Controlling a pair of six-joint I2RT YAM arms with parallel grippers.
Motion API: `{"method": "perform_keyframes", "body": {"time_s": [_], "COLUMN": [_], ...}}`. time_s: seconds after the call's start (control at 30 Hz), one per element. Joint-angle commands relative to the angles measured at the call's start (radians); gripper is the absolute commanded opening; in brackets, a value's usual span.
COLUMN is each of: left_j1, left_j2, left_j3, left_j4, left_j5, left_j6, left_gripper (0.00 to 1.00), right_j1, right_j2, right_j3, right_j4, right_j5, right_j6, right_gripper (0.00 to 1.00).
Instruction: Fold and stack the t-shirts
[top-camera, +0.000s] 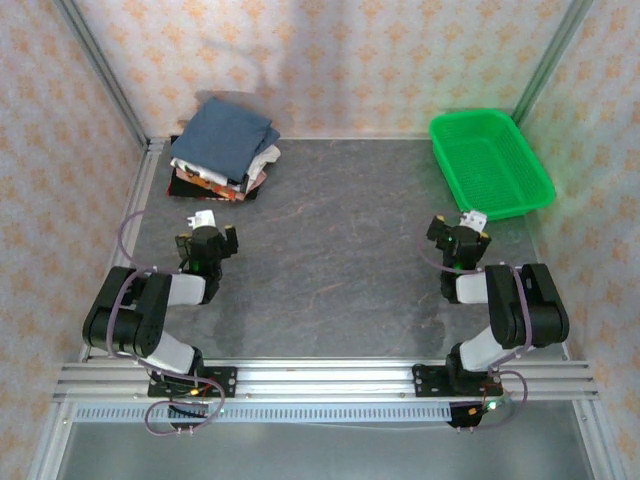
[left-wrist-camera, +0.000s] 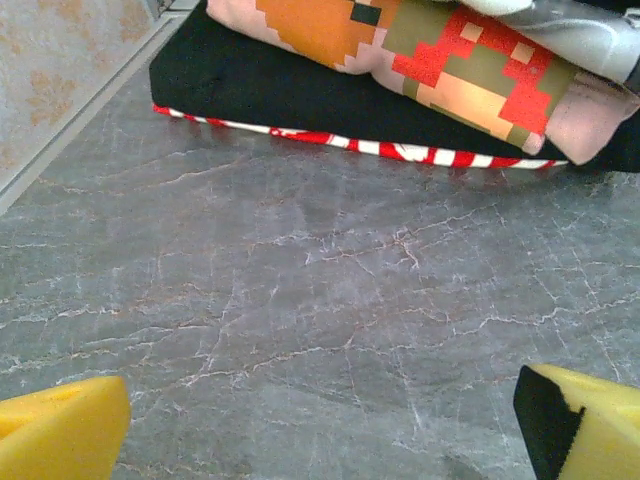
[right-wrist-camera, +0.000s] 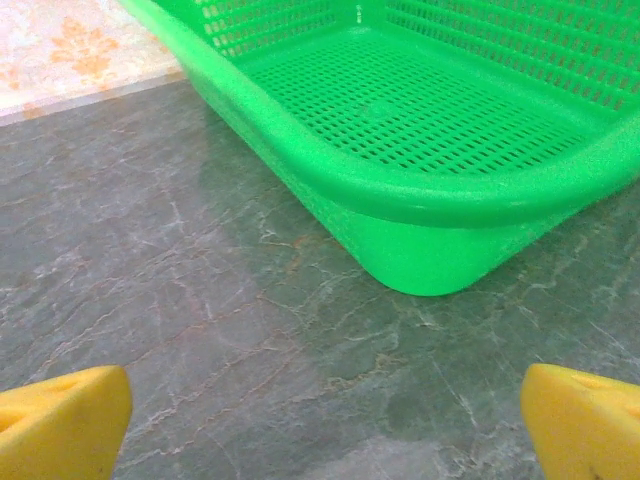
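Our left gripper (top-camera: 205, 222) stands wide open and holds nothing. Its yellow pads (left-wrist-camera: 60, 430) sit at the bottom corners of the left wrist view, low over the grey table (top-camera: 340, 280). Just ahead of it, in the far left corner, lies the stack (top-camera: 222, 160) of folded t-shirts. From the wrist we see a black shirt (left-wrist-camera: 270, 85) low in the pile, a red-and-white edge (left-wrist-camera: 400, 152) peeking out beneath it, and a pixel-print shirt (left-wrist-camera: 440, 55) above. The blue shirt (top-camera: 228, 135) lies folded on top, slightly askew.

Our right gripper (top-camera: 465, 222) is spread just as wide and also holds nothing. It faces the green basket (top-camera: 490, 160) at the far right, near it but not touching.

We judge the cloth light, soft and floppy, with layers that slide over one another. A folded edge or corner is the best place to pinch. To square the pile, a gentle nudge at its sides seems safer than lifting it.
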Motion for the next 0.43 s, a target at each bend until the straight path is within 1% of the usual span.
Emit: {"method": "perform_keyframes", "body": {"time_s": [0.0,0.03,0.07,0.1,0.4], "left_j1": [0.011,0.01,0.011,0.01,0.012], "left_j2": [-0.017,-0.012,-0.018,-0.013,-0.016], "left_j3": [0.027,0.023,0.027,0.023,0.025], "left_j4": [0.036,0.06,0.039,0.058,0.048], "left_j5": [-0.038,-0.04,-0.04,-0.041,-0.039], "left_j6": [0.011,0.014,0.011,0.015,0.013], "left_gripper": [0.99,1.0,0.99,1.0,1.0], "right_j1": [0.002,0.001,0.001,0.002,0.001], "right_j2": [0.005,0.006,0.006,0.006,0.004], "right_j3": [0.026,0.026,0.028,0.029,0.02], "right_j4": [-0.011,-0.009,-0.013,-0.014,0.004], "right_j5": [-0.041,-0.046,-0.049,-0.049,-0.044], "right_j6": [-0.023,-0.025,-0.026,-0.025,-0.024], "right_gripper": [0.99,0.99,0.99,0.99,0.99]}}
